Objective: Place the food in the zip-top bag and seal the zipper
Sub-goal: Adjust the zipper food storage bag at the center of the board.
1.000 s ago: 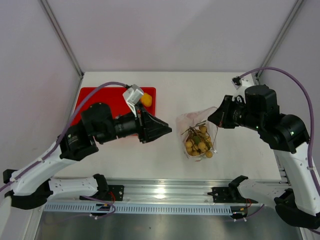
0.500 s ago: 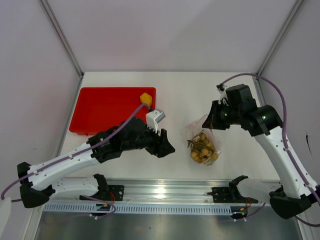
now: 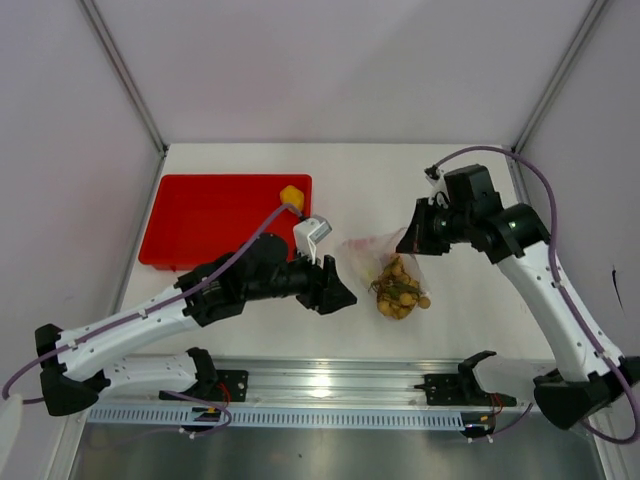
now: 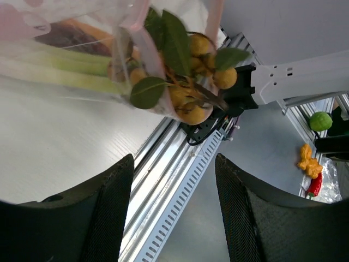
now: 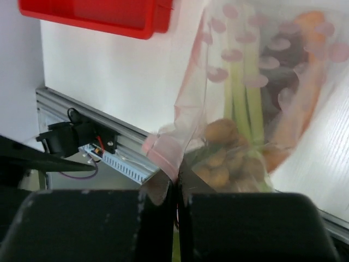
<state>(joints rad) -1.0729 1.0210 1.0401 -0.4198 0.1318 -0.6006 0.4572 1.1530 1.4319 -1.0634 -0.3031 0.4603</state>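
The clear zip-top bag point(image 3: 372, 252) with pink dots hangs from my right gripper point(image 3: 404, 243), which is shut on the pink-red zipper strip point(image 5: 163, 152). Inside show tan berries point(image 3: 400, 284), green-white stalks point(image 5: 240, 93), an orange carrot piece point(image 5: 297, 109) and a purple-brown sweet potato point(image 5: 278, 60). The berries with leaves point(image 4: 191, 71) bulge at the bag's mouth in the left wrist view. My left gripper point(image 3: 344, 291) is open and empty, just left of the bag and below it in its own view point(image 4: 174, 164). A yellow-orange fruit point(image 3: 291, 194) lies on the red tray.
The red tray point(image 3: 220, 215) sits at the back left, also seen in the right wrist view point(image 5: 98, 13). The aluminium rail point(image 3: 330, 385) runs along the table's near edge. Metal posts frame the back corners.
My right gripper has carried the bag left and slightly nearer the left gripper. The left gripper has moved down and stays open.
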